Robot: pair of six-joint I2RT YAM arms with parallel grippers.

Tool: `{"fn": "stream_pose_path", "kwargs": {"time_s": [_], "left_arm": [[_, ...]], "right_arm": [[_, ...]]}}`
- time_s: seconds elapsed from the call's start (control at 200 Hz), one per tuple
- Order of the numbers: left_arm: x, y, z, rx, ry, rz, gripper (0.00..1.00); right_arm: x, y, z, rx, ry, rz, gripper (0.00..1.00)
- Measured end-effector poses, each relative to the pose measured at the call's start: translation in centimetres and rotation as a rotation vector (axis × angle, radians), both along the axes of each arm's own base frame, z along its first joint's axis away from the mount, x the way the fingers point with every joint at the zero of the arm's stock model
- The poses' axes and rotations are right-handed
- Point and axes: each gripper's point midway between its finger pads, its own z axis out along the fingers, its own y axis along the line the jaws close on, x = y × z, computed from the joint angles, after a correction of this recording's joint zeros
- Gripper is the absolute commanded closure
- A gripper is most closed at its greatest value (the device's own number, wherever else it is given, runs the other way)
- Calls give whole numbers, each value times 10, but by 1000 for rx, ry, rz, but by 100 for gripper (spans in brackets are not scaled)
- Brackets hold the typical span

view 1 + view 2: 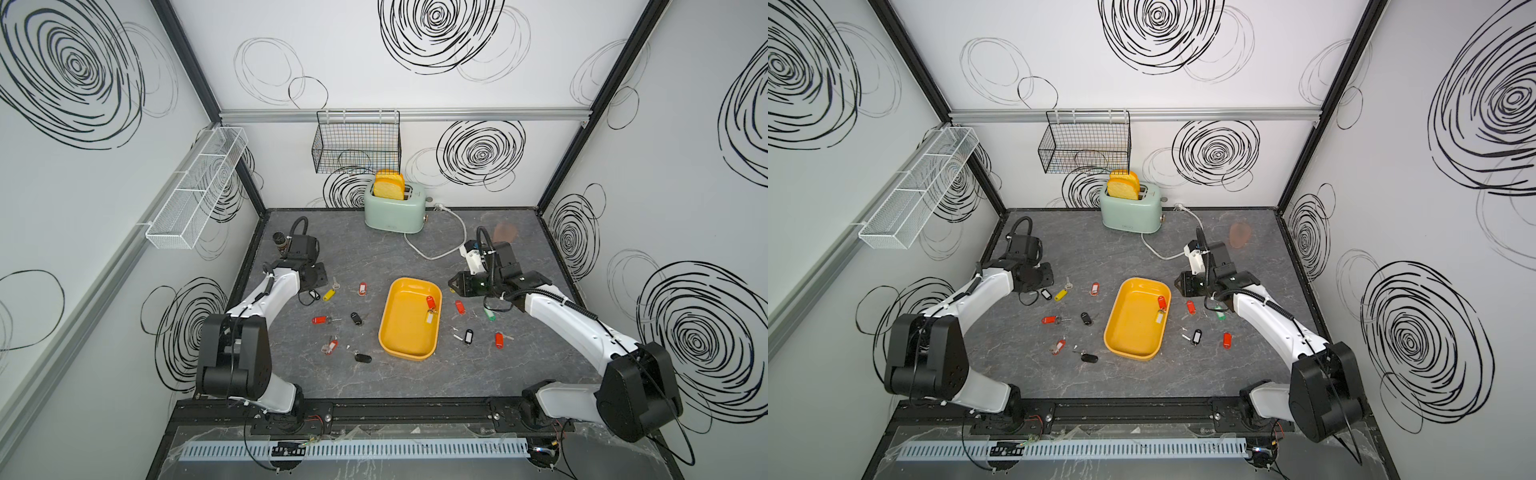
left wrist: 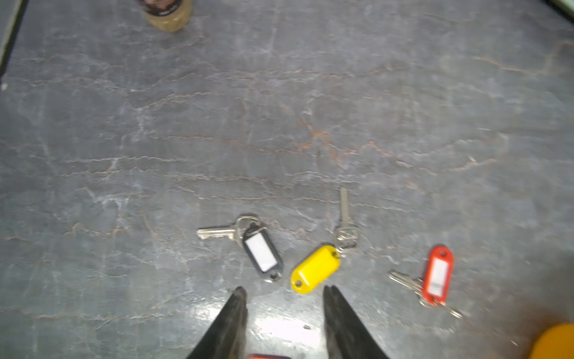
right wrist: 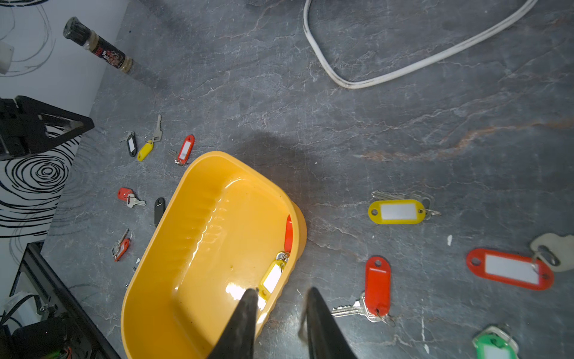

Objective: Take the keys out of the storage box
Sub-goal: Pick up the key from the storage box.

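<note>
Extraction nears completion: the red-tagged key (image 3: 288, 233) and the yellow-tagged key (image 3: 272, 278) lie against one wall of the storage box (image 3: 202, 248); the right gripper (image 3: 281, 290), narrowly open and empty, hovers above that wall and should back away to the right, while the left gripper (image 2: 284, 289) hangs open, empty.

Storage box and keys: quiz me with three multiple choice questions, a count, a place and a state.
1. The storage box holds: A no keys, B two keys, C five keys.
2. The green-tagged key lies: A in the box, B in the wire basket, C on the table.
3. The left gripper is: A open, empty, B shut on a key, C gripping the box.
B: a red-tagged key and a yellow-tagged key lie inside.
C: it lies on the table, outside the box.
A: its jaws stand apart, nothing between.
</note>
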Motion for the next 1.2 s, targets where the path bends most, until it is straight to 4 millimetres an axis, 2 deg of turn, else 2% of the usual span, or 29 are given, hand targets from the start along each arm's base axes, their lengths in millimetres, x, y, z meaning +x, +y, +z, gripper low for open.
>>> {"fn": "stream_pose_path", "kwargs": {"time_s": [0.275, 0.575, 0.74, 0.885, 1.201], "left_arm": [[-11, -88, 19, -69, -47, -284, 53], [-26, -164, 40, -118, -100, -566, 53], [-42, -210, 49, -128, -123, -739, 53], [-55, -245, 42, -124, -118, -869, 53], [-76, -298, 8, -94, -89, -1081, 51]], "right_arm": [[-2, 0, -4, -9, 16, 1, 69], [-1, -2, -4, -5, 20, -4, 69], [-1, -13, -10, 13, 45, -31, 69], [-1, -22, -8, 43, 56, -54, 69], [-5, -44, -2, 98, 57, -108, 68]]}}
